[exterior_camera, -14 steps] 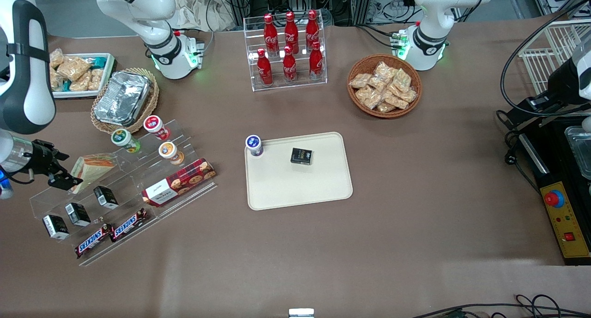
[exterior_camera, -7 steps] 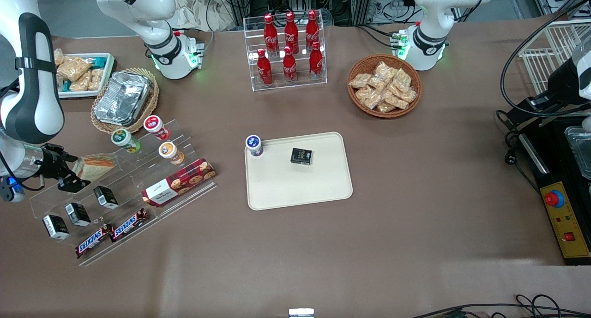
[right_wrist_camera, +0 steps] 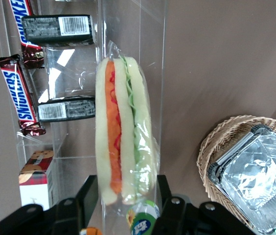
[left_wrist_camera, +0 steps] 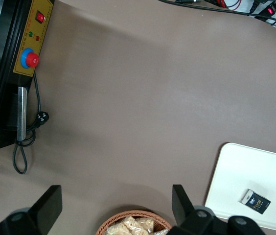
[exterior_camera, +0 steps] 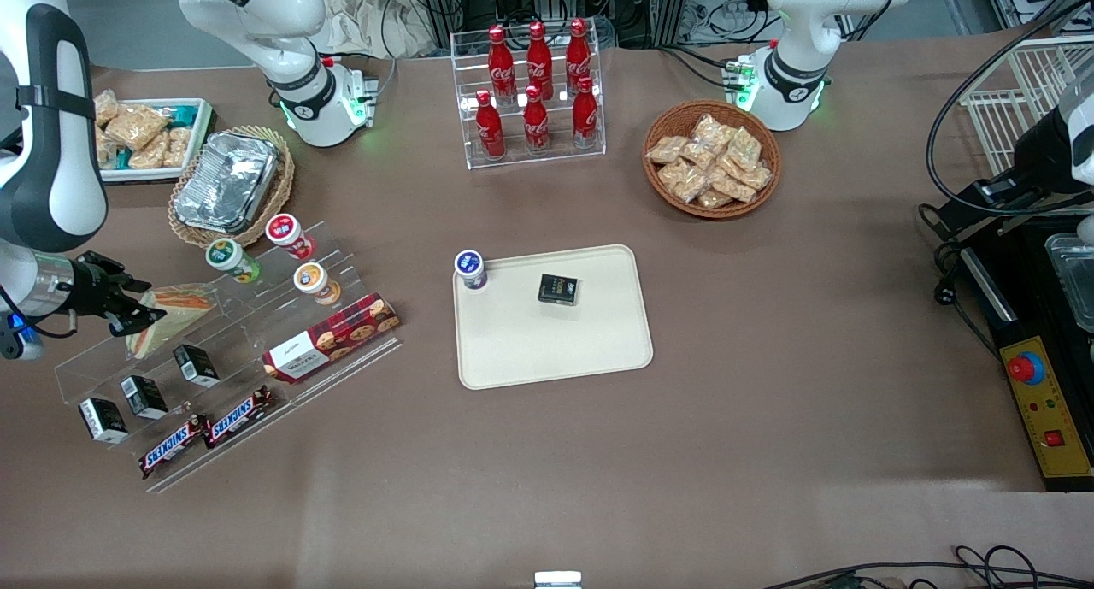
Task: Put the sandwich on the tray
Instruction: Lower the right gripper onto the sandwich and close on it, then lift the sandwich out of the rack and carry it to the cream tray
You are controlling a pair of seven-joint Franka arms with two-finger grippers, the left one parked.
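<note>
The sandwich (exterior_camera: 173,309) is a wrapped white-bread wedge with orange and green filling. It lies on an upper step of the clear acrylic stand (exterior_camera: 256,332) toward the working arm's end of the table. In the right wrist view the sandwich (right_wrist_camera: 123,132) shows its cut edge. My right gripper (exterior_camera: 137,318) is open at the sandwich's end, with its black fingers (right_wrist_camera: 90,193) on either side of the wedge's end; the gripper (right_wrist_camera: 126,182) holds nothing. The cream tray (exterior_camera: 555,354) lies flat at the table's middle and also shows in the left wrist view (left_wrist_camera: 255,166).
On the tray sit a black box (exterior_camera: 558,289) and a blue-lidded cup (exterior_camera: 470,268). The stand also holds yogurt cups (exterior_camera: 231,258), black boxes (exterior_camera: 144,395), Snickers bars (exterior_camera: 205,431) and a cookie box (exterior_camera: 332,336). A foil container in a wicker basket (exterior_camera: 229,183) stands farther back.
My gripper has moved in toward the sandwich and a little farther from the front camera; its fingers now flank the wedge's end. The sandwich and tray have not moved.
</note>
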